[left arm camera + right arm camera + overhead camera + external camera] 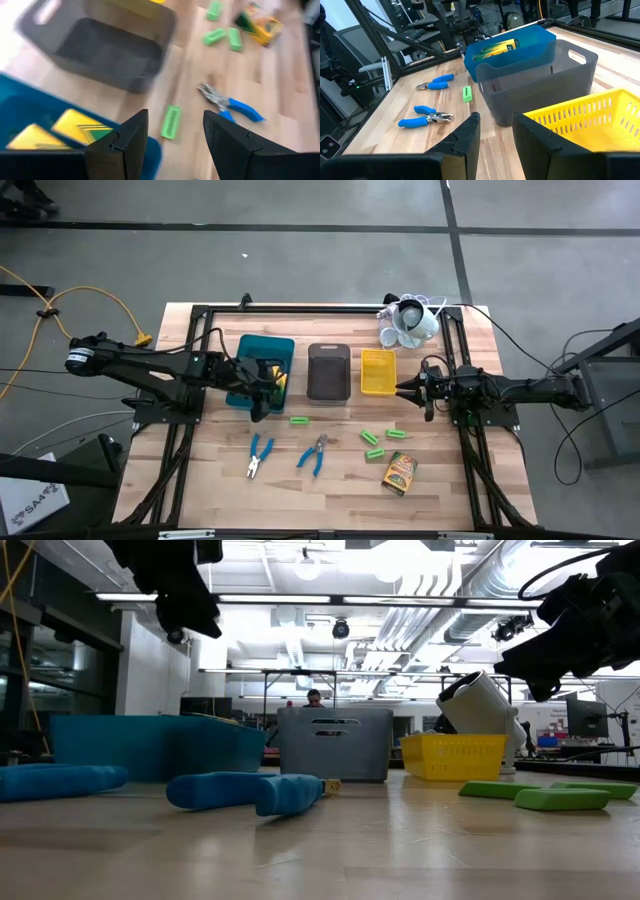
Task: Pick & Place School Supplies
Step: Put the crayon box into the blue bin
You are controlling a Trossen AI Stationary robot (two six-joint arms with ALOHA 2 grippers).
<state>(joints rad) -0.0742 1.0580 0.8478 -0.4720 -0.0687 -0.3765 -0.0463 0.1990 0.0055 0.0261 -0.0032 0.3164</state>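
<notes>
High view: your left gripper (262,395), jaws open and empty, hangs over the teal plastic tray (262,366) already holding yellow-and-green printed boxes (277,377); two blue-handled pliers (260,455), short green sticks (373,438) and one printed cardboard box (399,472) lie loose on the pale wood surface (210,480). Wrist views: your right gripper (496,135), jaws part-open and empty, faces the smooth grey bin (540,80) and yellow mesh basket (590,120); you risk clipping a rim on descent.

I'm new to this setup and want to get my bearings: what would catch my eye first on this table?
Three trays in a row near the table's far side: a teal tray already holding yellow-and-green boxes, a grey tray, then a yellow tray. In front lie two blue-handled pliers, scattered green sticks and one more printed box. The left gripper hovers open at the teal tray's near edge.
</notes>
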